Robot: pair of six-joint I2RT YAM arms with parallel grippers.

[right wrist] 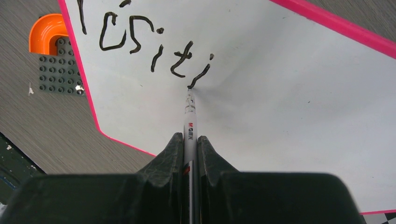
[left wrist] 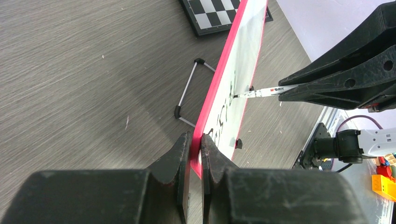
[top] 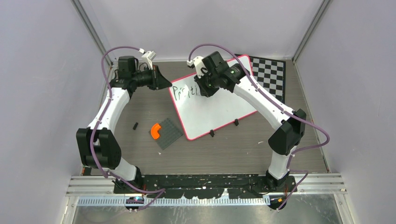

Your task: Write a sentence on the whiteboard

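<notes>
While my left gripper (left wrist: 195,136) pinches the thin pink rim of the large flat white rectangular whiteboard (top: 215,112), my right gripper (right wrist: 189,137) is clamped on one slim white plastic marker (right wrist: 190,121), its tip touching the glossy surface. That board sits askew on the dark wood-grain desk (top: 210,154), beside one checkered chessboard (top: 270,74). The thin black scrawled sentence (right wrist: 140,42) counts six letters plus one slanted stroke. One grey studded plate (top: 169,135) touches one orange curved piece (top: 155,131).

sentence (right wrist: 140,39) start cut by top edge, marker (right wrist: 190,119) rear hidden in right tool (right wrist: 190,139), chessboard (top: 271,74) partly behind whiteboard (top: 219,112)
</notes>
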